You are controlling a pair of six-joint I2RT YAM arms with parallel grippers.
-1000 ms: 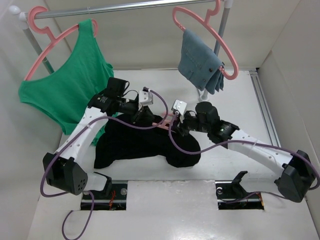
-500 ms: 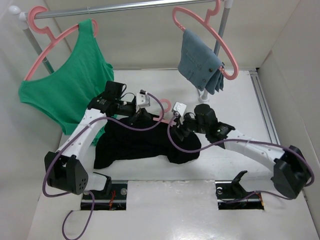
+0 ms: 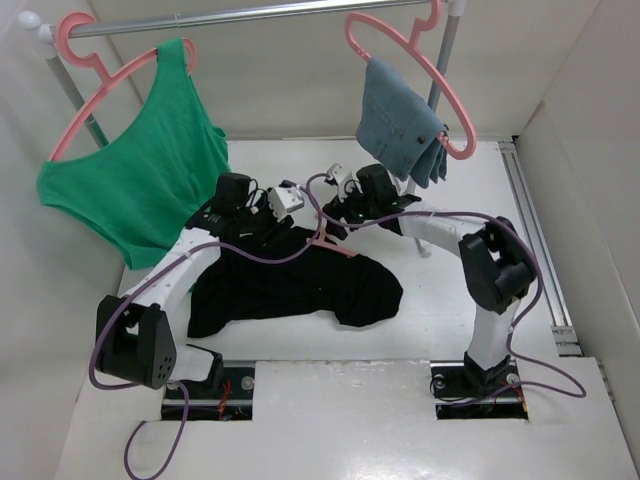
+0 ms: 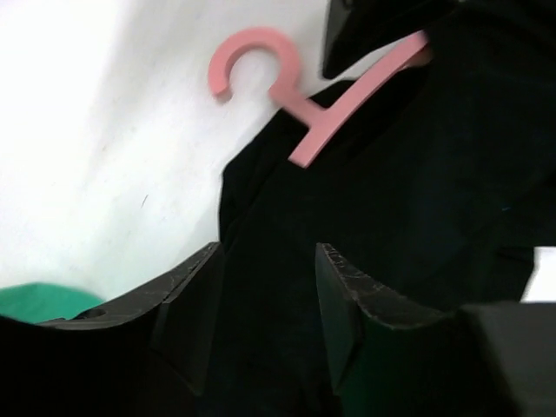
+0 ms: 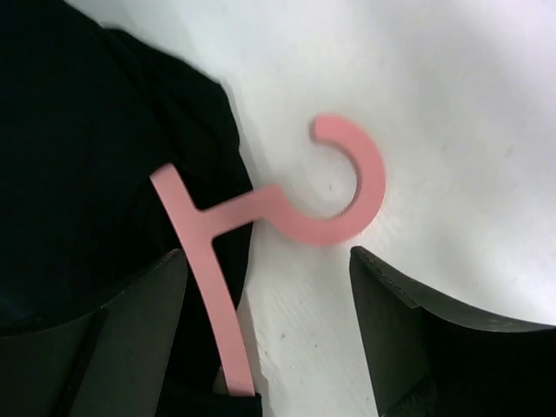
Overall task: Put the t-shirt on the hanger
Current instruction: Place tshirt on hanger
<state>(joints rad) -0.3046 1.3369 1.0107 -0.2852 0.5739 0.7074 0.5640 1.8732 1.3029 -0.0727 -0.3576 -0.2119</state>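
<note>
The black t-shirt (image 3: 290, 285) lies crumpled on the white table. The salmon-pink hanger (image 3: 335, 246) pokes out at its far edge, most of it hidden in the cloth. In the left wrist view the hanger's hook (image 4: 256, 65) lies on bare table beyond the t-shirt (image 4: 417, 174). My left gripper (image 4: 265, 291) hovers over the black cloth, jaws apart, cloth under the gap. In the right wrist view the hanger (image 5: 347, 204) lies flat with one arm running under the t-shirt (image 5: 87, 130). My right gripper (image 5: 265, 300) stands wide open astride that arm, just below the hook.
A clothes rail (image 3: 250, 12) crosses the back. A green tank top (image 3: 140, 170) on a pink hanger hangs at left, grey-blue denim cloth (image 3: 400, 120) on another pink hanger at right. The rack's post (image 3: 410, 190) stands just behind my right gripper (image 3: 332, 222). White walls enclose the table.
The right arm swung from the shirt's right side to the far edge, over the hanger's hook, its jaws widening. The left gripper closed, then opened again, staying over the collar area.
</note>
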